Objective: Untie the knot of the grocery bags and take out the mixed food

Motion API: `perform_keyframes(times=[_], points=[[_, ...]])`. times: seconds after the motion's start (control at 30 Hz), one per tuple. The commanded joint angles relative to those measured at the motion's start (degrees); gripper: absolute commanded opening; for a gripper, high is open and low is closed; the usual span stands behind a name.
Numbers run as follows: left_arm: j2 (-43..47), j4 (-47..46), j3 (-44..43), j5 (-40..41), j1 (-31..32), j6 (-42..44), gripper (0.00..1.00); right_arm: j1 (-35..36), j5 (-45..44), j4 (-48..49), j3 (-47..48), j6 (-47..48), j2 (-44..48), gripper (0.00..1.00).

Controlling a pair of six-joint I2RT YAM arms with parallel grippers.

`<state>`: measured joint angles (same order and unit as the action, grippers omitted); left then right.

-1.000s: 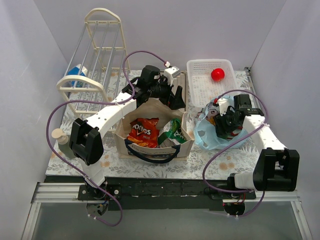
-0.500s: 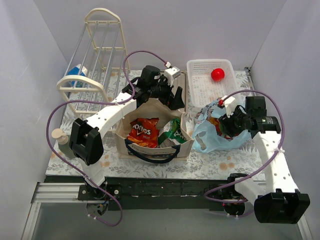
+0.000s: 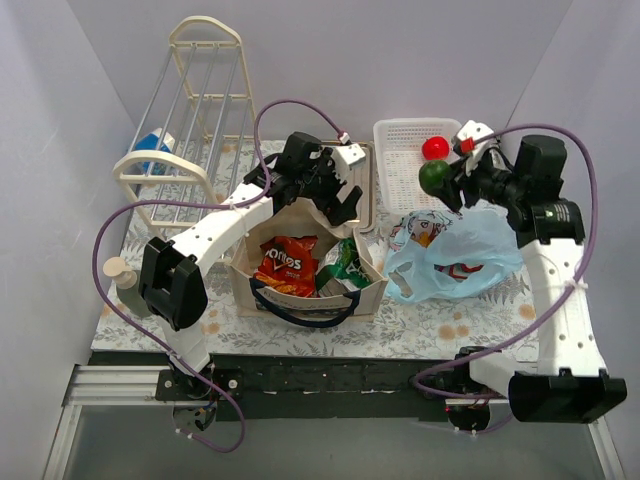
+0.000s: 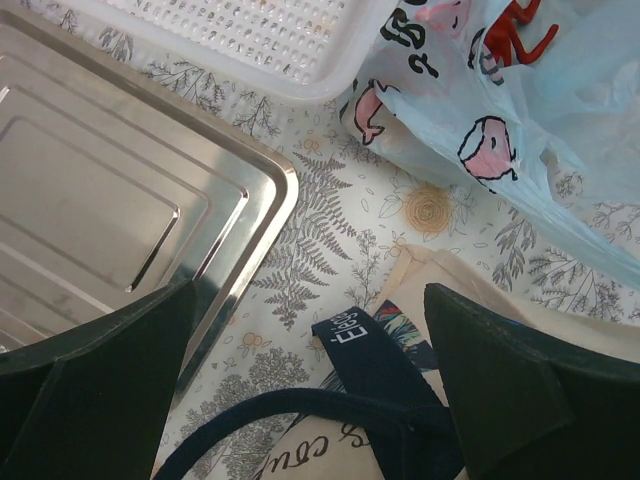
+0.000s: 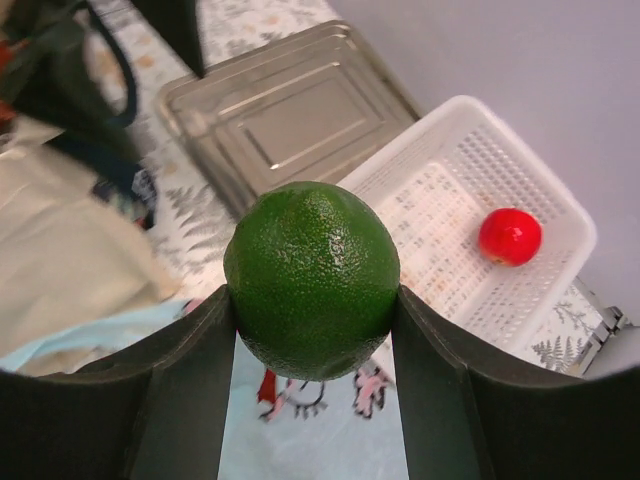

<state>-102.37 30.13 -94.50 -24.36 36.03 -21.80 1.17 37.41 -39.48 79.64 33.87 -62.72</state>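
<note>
The right jaws, partly closed, grip the small green fruit (image 5: 312, 280) in the air, at 6 o'clock from the red apple (image 3: 434, 149). The left jaws stand wide open, empty, over the beige tote (image 3: 368, 296).

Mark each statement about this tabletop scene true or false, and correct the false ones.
1. The right gripper holds a green round fruit. True.
2. A Doritos bag sits inside the beige tote. True.
3. The red apple lies in the tote. False: it lies in the white basket.
4. The left gripper is clamped on the tote's handle. False: it is open and holds nothing.
</note>
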Motion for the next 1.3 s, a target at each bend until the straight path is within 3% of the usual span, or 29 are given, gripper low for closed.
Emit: perform_keyframes(times=[0.0, 0.1, 0.23, 0.33, 0.6, 0.87, 0.93, 0.97, 1.13, 1.17, 1.27], points=[[4.5, 2.0, -1.2, -0.4, 0.2, 5.4, 0.98, -0.1, -10.5, 23.2, -0.7, -10.7, -7.6, 0.01], [6.4, -1.9, 0.8, -0.5, 0.2, 6.2, 0.98, -0.2, -19.5, 22.1, 6.7, -19.0, -17.8, 0.01], [9.7, -8.1, 5.1, -0.9, 0.2, 7.6, 0.98, -0.2, -23.2, 13.0, 21.3, -21.9, -35.0, 0.01], [9.6, -8.9, 4.1, 0.7, 0.2, 7.2, 0.98, -0.6, -26.7, 9.9, 25.7, -24.1, -43.9, 0.01], [11.6, -13.0, 10.7, 2.9, -1.7, 9.7, 0.98, -0.6, -33.3, 10.7, 29.8, -21.6, -56.9, 0.01], [7.0, -12.7, 7.3, 2.6, -2.8, 9.2, 0.98, -0.6, -42.1, 11.9, 33.7, -20.4, -64.9, 0.02], [5.9, -12.6, 6.3, 1.9, -2.8, 8.6, 0.98, -0.6, -41.1, 12.0, 33.1, -20.0, -64.6, 0.19], [5.5, -12.2, 5.5, 1.5, -2.8, 8.5, 0.98, -0.6, -39.6, 12.1, 33.0, -19.8, -64.3, 0.37], [3.1, -12.2, 3.6, -0.7, -2.8, 8.2, 0.98, -0.6, -39.2, 10.4, 30.6, -19.2, -57.7, 0.7], [2.8, -12.3, 3.0, -1.0, -2.8, 7.8, 0.98, -0.6, -39.3, 10.7, 29.4, -18.9, -55.9, 0.82], [1.0, -12.7, 0.2, -2.9, -2.8, 5.8, 0.98, -2.5, -38.2, 10.2, 25.8, -18.7, -48.6, 0.89]])
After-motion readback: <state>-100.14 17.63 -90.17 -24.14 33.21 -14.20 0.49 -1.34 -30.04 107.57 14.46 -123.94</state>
